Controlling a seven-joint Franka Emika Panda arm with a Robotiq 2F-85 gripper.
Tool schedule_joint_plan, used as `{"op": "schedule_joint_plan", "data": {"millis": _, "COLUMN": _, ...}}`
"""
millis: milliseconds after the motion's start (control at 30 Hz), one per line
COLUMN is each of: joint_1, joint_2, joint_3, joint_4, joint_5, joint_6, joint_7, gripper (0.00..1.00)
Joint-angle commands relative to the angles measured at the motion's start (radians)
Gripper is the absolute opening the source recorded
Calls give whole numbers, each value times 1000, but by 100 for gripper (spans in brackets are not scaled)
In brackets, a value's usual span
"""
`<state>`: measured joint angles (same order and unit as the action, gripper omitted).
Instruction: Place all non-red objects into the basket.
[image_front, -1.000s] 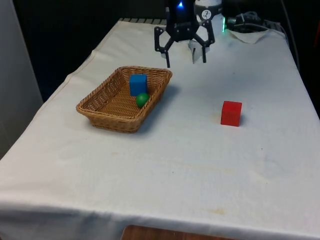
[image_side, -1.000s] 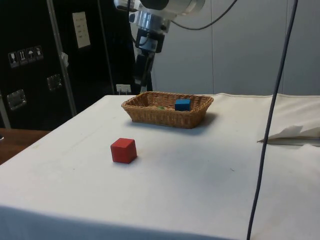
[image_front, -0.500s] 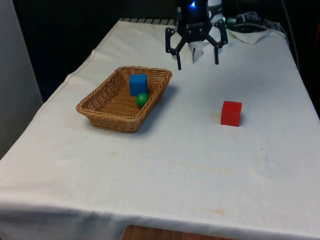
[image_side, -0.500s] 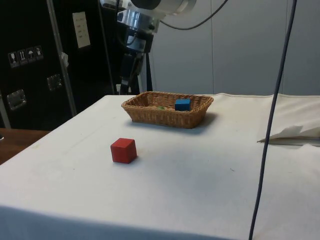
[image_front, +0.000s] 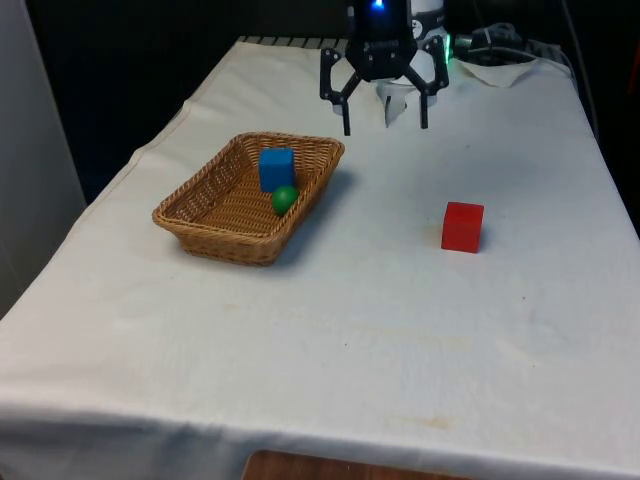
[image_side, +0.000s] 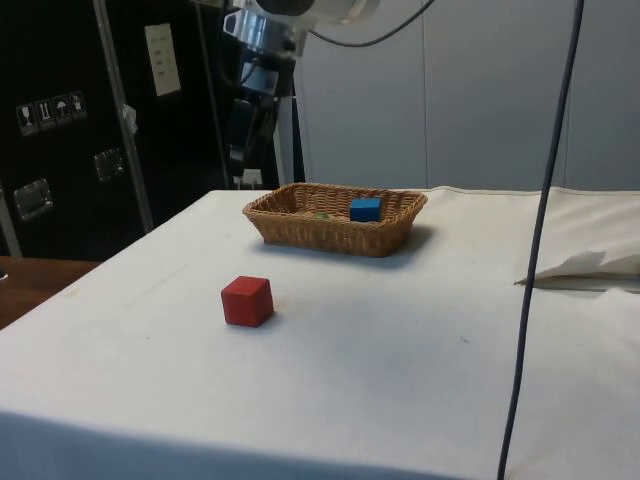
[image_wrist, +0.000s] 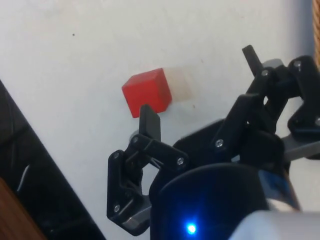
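Blue block and green ball in the basket; gripper empty, fingers spread wide.

The black two-finger gripper (image_front: 384, 127) hangs above the white cloth beside the woven wicker basket (image_front: 215, 217), which holds the small blue cube (image_front: 276, 168) and green ball (image_front: 285, 199). Both look light and rigid; the ball would roll. The red cube (image_front: 462, 226) sits well apart.

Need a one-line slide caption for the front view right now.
Open pincer hovers above the cloth; blue cube and green ball in basket, red cube outside.
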<state>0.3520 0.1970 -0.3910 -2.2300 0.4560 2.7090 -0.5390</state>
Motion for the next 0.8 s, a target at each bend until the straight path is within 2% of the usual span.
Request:
{"op": "schedule_joint_plan", "data": {"millis": 0, "joint_1": 4, "joint_2": 11, "joint_3": -15, "joint_4": 8, "joint_5": -33, "joint_6": -4, "joint_7": 31, "gripper": 100}}
{"op": "schedule_joint_plan", "data": {"millis": 33, "joint_1": -1, "joint_2": 0, "joint_3": -1, "joint_4": 2, "joint_5": -8, "joint_6": -1, "joint_7": 9, "gripper": 100}}
{"op": "schedule_joint_plan", "data": {"millis": 67, "joint_1": 3, "joint_2": 11, "joint_3": -16, "joint_4": 10, "joint_5": -41, "joint_6": -4, "joint_7": 40, "gripper": 100}}
{"op": "schedule_joint_plan", "data": {"millis": 100, "joint_1": 1, "joint_2": 12, "joint_3": -19, "joint_4": 14, "joint_5": -57, "joint_6": -5, "joint_7": 58, "gripper": 100}}
{"op": "schedule_joint_plan", "data": {"millis": 267, "joint_1": -1, "joint_2": 13, "joint_3": -28, "joint_4": 26, "joint_5": -104, "joint_6": -8, "joint_7": 109, "gripper": 100}}
{"op": "schedule_joint_plan", "data": {"millis": 300, "joint_1": -1, "joint_2": 13, "joint_3": -30, "joint_4": 28, "joint_5": -112, "joint_6": -9, "joint_7": 117, "gripper": 100}}
{"op": "schedule_joint_plan", "data": {"millis": 333, "joint_1": -5, "joint_2": 1, "joint_3": -15, "joint_4": 19, "joint_5": -81, "joint_6": -3, "joint_7": 88, "gripper": 100}}
{"op": "schedule_joint_plan", "data": {"millis": 367, "joint_1": -1, "joint_2": 13, "joint_3": -30, "joint_4": 28, "joint_5": -112, "joint_6": -9, "joint_7": 117, "gripper": 100}}
{"op": "schedule_joint_plan", "data": {"millis": 400, "joint_1": -2, "joint_2": 14, "joint_3": -32, "joint_4": 32, "joint_5": -127, "joint_6": -10, "joint_7": 133, "gripper": 100}}
{"op": "schedule_joint_plan", "data": {"millis": 600, "joint_1": -4, "joint_2": 17, "joint_3": -44, "joint_4": 47, "joint_5": -180, "joint_6": -15, "joint_7": 192, "gripper": 100}}
{"op": "schedule_joint_plan", "data": {"millis": 633, "joint_1": -8, "joint_2": 4, "joint_3": -30, "joint_4": 37, "joint_5": -154, "joint_6": -10, "joint_7": 168, "gripper": 100}}
{"op": "schedule_joint_plan", "data": {"millis": 667, "joint_1": -4, "joint_2": 18, "joint_3": -45, "joint_4": 49, "joint_5": -186, "joint_6": -16, "joint_7": 200, "gripper": 100}}
{"op": "schedule_joint_plan", "data": {"millis": 767, "joint_1": -4, "joint_2": 23, "joint_3": -48, "joint_4": 54, "joint_5": -204, "joint_6": -17, "joint_7": 223, "gripper": 100}}
